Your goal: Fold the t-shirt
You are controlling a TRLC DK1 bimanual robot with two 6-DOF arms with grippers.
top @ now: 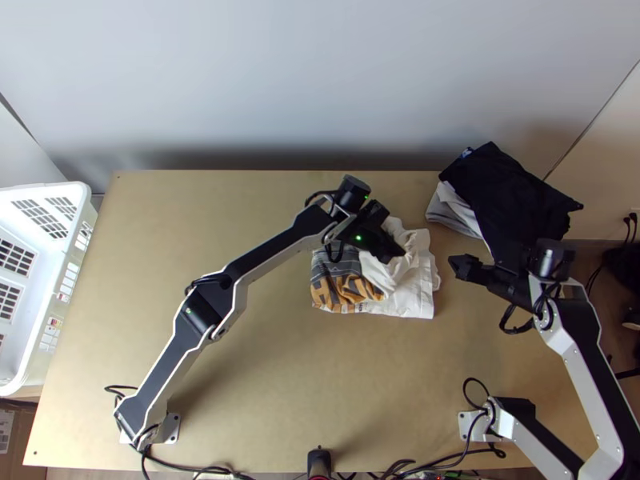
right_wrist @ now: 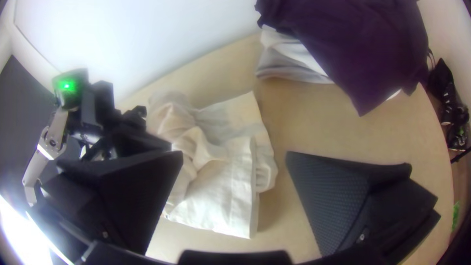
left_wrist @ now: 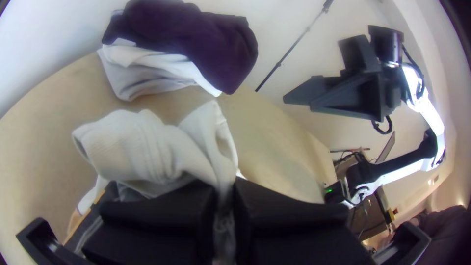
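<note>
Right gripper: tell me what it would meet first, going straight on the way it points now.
Probably the white side of the t-shirt, which lies ahead of the right gripper in the top view. Its height over the table is unclear, so it might pass above.

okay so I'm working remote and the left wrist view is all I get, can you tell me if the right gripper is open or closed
Observer: Open. In the right wrist view, the right gripper has its two fingers well apart.
Operator: Any print on the t-shirt?
Observer: Yes, the top view shows an orange-and-dark pattern on its left part.
Operator: And what's off to the far left?
Observer: A white basket, beside the table.
</note>
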